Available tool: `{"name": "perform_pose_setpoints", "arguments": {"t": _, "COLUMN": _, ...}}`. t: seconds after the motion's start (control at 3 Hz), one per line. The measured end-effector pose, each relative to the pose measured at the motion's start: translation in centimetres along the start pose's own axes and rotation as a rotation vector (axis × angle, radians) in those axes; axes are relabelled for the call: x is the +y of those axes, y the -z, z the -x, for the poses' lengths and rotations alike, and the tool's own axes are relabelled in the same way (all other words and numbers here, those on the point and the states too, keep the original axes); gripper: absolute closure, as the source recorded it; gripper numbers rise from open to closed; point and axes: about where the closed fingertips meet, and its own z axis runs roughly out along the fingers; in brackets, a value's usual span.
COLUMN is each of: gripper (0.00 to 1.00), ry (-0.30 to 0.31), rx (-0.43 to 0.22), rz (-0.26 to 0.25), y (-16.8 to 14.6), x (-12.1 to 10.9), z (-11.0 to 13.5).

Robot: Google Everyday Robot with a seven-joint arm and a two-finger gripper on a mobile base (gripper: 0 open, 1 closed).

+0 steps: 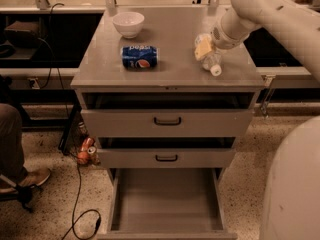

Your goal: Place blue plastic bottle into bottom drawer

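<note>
blue plastic bottle (pixel 213 64): lying on worktop (pixel 170 74), right side near front edge, cap toward front
hand (pixel 204 47): right at bottle's far end; spread or pinching, can't tell
bottom drawer (pixel 166 201): pulled out
Pepsi can (pixel 139 57): on its side, mid-worktop

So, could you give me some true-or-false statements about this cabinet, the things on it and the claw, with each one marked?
1. The small clear plastic bottle with a white cap lies on its side on the grey cabinet top. True.
2. The robot's claw is down at that bottle. True.
3. The lowest grey metal drawer is shut. False: it stands pulled out.
4. The blue Pepsi can stands upright. False: it lies on its side.
5. The round white bowl sits inside a drawer. False: it is on the cabinet top, behind the can.
</note>
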Motion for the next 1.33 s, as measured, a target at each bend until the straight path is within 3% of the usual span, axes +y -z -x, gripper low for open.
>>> {"name": "perform_pose_setpoints", "arguments": {"t": 0.33, "gripper": 0.74, "ry": 0.003, "rx": -0.015, "rz": 0.034, "y": -0.2, "x": 0.3, "z": -0.6}}
{"name": "perform_pose_setpoints", "arguments": {"t": 0.67, "gripper": 0.95, "ry": 0.014, "rx": -0.044, "rz": 0.046, "y": 0.7, "x": 0.2, "z": -0.9}}
{"name": "perform_pose_setpoints", "arguments": {"t": 1.0, "gripper": 1.0, "ry": 0.076, "rx": -0.157, "rz": 0.072, "y": 6.0, "x": 0.1, "z": -1.2}}
{"name": "perform_pose_setpoints", "arguments": {"t": 1.33, "gripper": 1.0, "ry": 0.138, "rx": -0.24, "rz": 0.146, "y": 12.0, "x": -0.1, "z": -2.7}}
